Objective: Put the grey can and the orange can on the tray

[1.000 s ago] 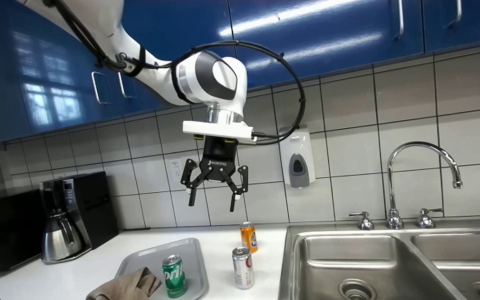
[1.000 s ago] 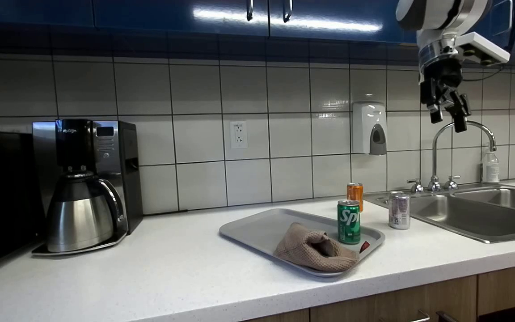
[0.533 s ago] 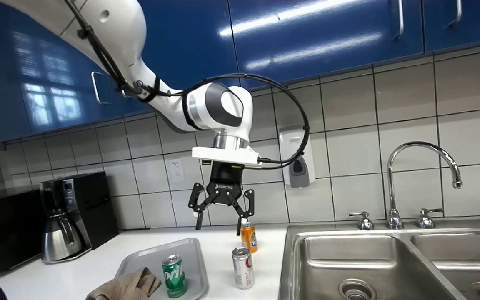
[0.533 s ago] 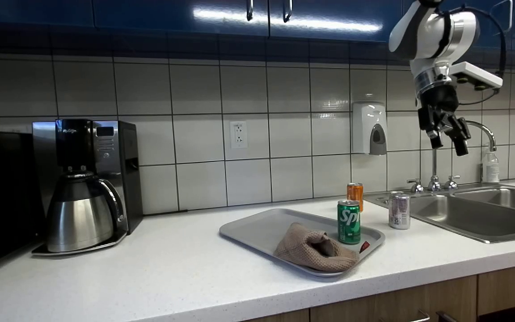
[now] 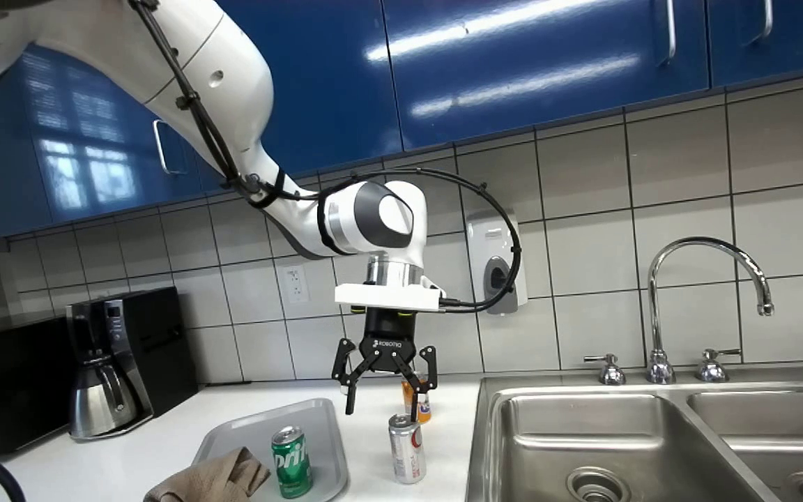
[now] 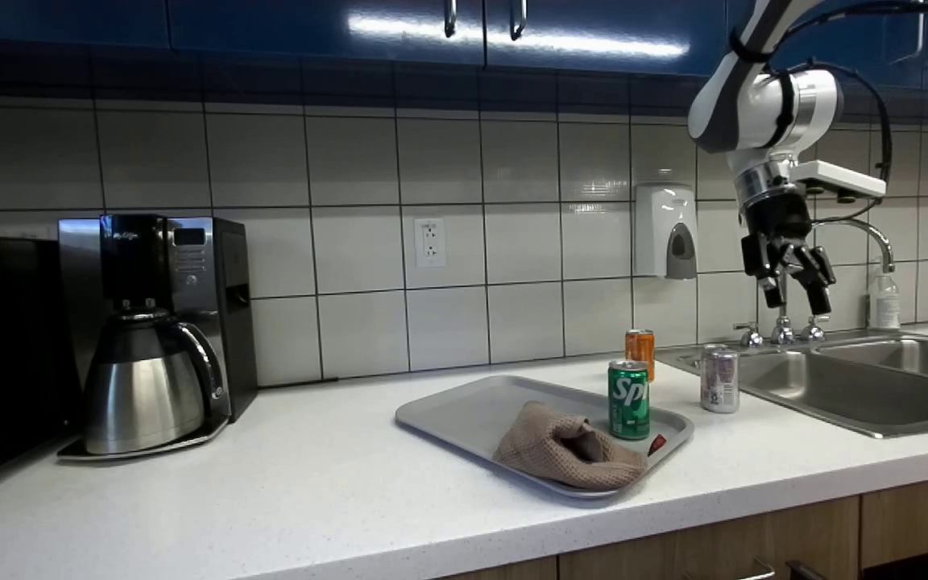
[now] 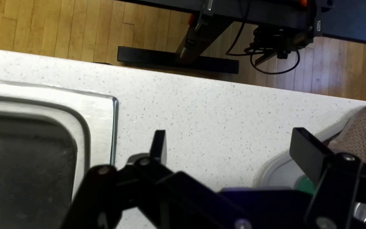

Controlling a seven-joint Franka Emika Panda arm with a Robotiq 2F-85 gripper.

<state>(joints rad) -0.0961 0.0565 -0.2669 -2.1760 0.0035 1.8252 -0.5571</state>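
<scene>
Hand (image 5: 382, 415) had descended, spread wide and empty, to eleven o'clock of the grey can (image 5: 407, 452) in an exterior view; the orange can's pickup seemed near.

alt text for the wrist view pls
An open, empty black two-fingered gripper above a speckled white countertop. At left, a steel sink; at right, a pale grey rounded tray holds a brown textured cloth and a mostly hidden green metal can.
</scene>
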